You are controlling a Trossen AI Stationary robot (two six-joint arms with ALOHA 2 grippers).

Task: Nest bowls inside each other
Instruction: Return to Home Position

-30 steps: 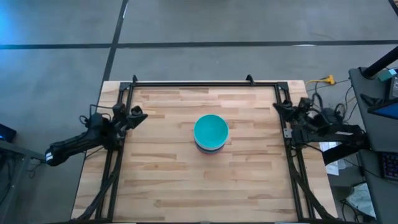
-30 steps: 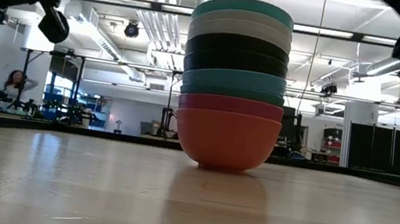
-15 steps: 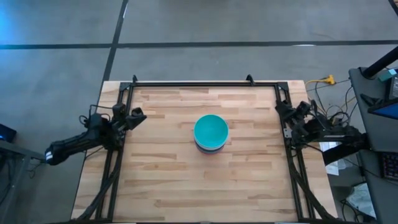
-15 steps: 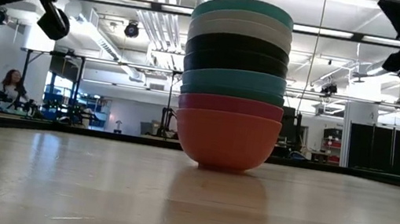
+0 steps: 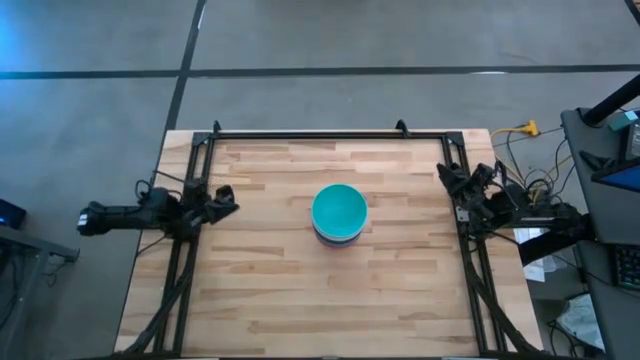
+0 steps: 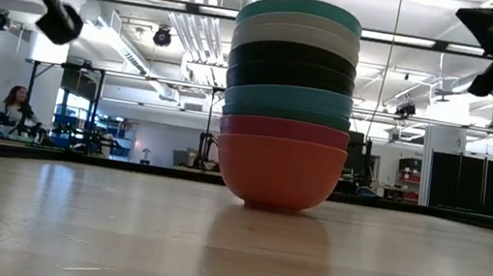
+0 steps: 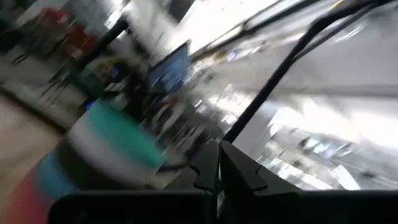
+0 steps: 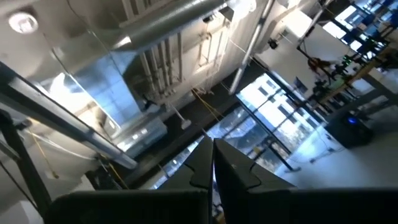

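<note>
We see smooth round plastic bowls (image 6: 286, 115) nested in one tower on the wooden counter (image 5: 260, 290), with the left gripper (image 5: 226, 204) and the right gripper (image 5: 445, 176) both closed at its sides.

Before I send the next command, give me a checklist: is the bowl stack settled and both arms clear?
1. Bowls in one stack: ok; no loose bowl on the table.
2. Stack upright: ok; level in the low view.
3. Left gripper clear of stack: ok; at the table's left edge, shut, empty.
4. Right gripper clear: ok; at the right edge, shut, empty.
5. Arms fully home: cannot tell.
</note>
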